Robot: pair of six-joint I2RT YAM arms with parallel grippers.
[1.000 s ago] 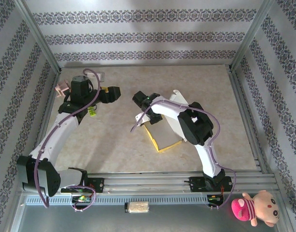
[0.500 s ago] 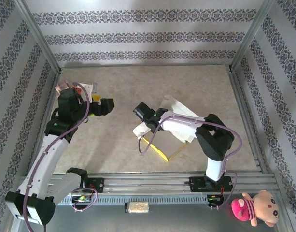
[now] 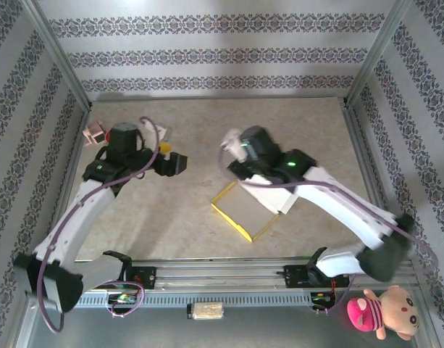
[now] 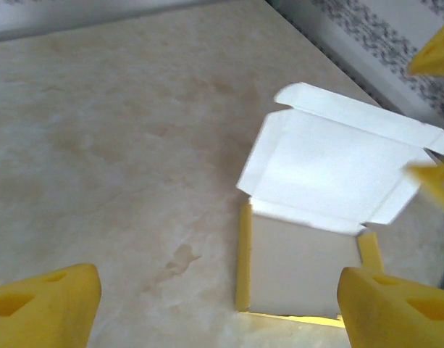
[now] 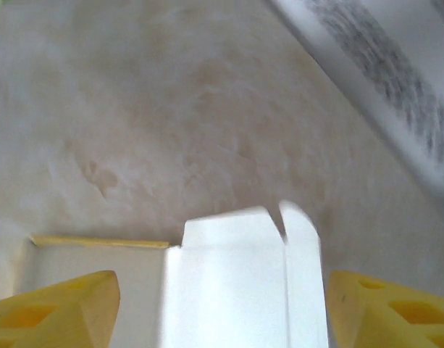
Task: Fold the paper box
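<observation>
The paper box point(image 3: 242, 210) lies on the table as an open tray with low yellow walls and a pale floor. Its white lid point(image 3: 271, 193) with side flaps is spread flat toward the back right. In the left wrist view the box point(image 4: 301, 261) is ahead and to the right, its lid point(image 4: 337, 170) beyond it. My left gripper point(image 3: 175, 165) point(image 4: 222, 312) hangs open to the left of the box, holding nothing. My right gripper point(image 3: 240, 168) point(image 5: 222, 312) is open over the lid point(image 5: 236, 283), with its yellow fingers point(image 5: 55, 308) on either side and clear of the paper.
A small pink and white object point(image 3: 95, 133) sits at the table's back left corner. Metal frame rails point(image 3: 366, 167) border the table on both sides. A pink plush toy point(image 3: 377, 312) lies beyond the front rail at the right.
My right gripper has opened and let go of the box, then swung back and up. The box has settled flat with the lid spread. My left gripper has shifted slightly right.
</observation>
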